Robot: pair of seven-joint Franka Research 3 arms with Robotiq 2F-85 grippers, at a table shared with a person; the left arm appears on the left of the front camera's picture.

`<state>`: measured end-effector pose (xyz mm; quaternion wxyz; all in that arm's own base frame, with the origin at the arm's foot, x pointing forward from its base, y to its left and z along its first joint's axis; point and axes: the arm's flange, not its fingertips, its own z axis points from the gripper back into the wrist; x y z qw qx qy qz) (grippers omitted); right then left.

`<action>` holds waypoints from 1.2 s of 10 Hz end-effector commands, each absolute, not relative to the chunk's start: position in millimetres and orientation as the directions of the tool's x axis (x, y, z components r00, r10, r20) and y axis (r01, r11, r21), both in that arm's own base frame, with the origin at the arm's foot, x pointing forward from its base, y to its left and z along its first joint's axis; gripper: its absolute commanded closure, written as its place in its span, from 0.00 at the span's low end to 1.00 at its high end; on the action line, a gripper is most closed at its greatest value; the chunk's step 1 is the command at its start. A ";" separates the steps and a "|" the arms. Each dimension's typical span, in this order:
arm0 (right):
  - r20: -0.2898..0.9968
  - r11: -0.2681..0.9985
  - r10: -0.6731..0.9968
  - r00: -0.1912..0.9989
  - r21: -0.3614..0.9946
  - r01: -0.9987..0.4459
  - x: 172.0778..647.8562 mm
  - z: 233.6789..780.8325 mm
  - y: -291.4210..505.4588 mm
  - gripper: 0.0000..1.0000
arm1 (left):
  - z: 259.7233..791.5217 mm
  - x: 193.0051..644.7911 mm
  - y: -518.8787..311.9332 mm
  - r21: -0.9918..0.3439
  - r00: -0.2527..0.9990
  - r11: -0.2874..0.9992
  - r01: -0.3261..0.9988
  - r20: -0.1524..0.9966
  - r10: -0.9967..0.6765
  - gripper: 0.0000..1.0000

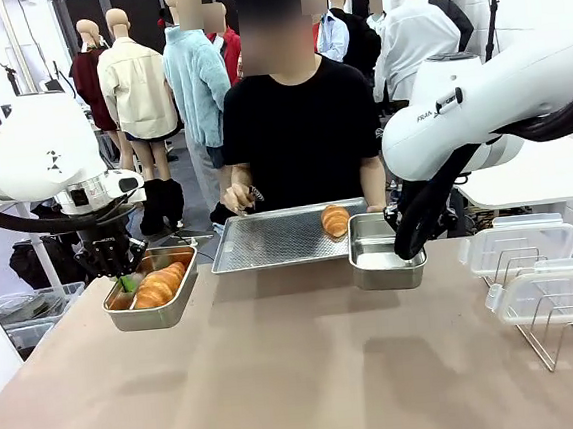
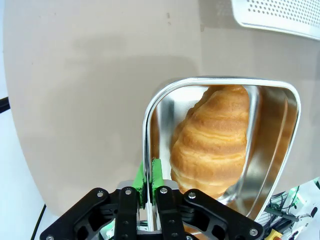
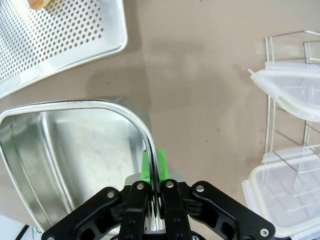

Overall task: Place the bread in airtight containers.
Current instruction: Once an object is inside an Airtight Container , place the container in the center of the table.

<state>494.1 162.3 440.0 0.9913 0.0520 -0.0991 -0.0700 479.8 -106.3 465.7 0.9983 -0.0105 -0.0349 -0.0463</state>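
My left gripper (image 1: 127, 282) (image 2: 150, 174) is shut on the near rim of a steel airtight container (image 1: 154, 308) (image 2: 280, 150). One golden croissant (image 1: 160, 284) (image 2: 215, 140) lies inside it. My right gripper (image 1: 408, 252) (image 3: 154, 167) is shut on the rim of a second container (image 1: 381, 261) (image 3: 75, 150), which is empty. Both tins cast offset shadows and seem to hang just above the table. Another croissant (image 1: 335, 220) rests on the perforated tray (image 1: 274, 241) (image 3: 50, 45) between them.
A person in black stands at the far side with a hand (image 1: 238, 199) at the tray's back edge. Clear lids (image 1: 525, 244) (image 3: 292, 97) lie on a wire rack (image 1: 568, 335) at the right. The tray's corner (image 2: 280, 17) lies beyond the left tin.
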 end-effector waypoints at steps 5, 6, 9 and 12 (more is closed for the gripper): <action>0.204 0.984 -0.144 0.968 0.134 0.118 493.7 442.7 162.8 1.00 | 470.4 481.5 -104.6 -0.003 0.991 0.995 0.101 0.087 -0.100 1.00; 0.204 0.984 -0.144 0.968 0.134 0.118 493.7 442.7 162.8 1.00 | 470.4 481.5 -104.6 -0.003 0.991 0.995 0.101 0.087 -0.100 1.00; 0.204 0.984 -0.144 0.968 0.134 0.118 493.7 442.7 162.8 1.00 | 470.4 481.5 -104.6 -0.003 0.991 0.995 0.101 0.087 -0.100 1.00; 0.204 0.984 -0.144 0.968 0.134 0.118 493.7 442.7 162.8 1.00 | 470.4 481.5 -104.6 -0.003 0.991 0.995 0.101 0.087 -0.100 1.00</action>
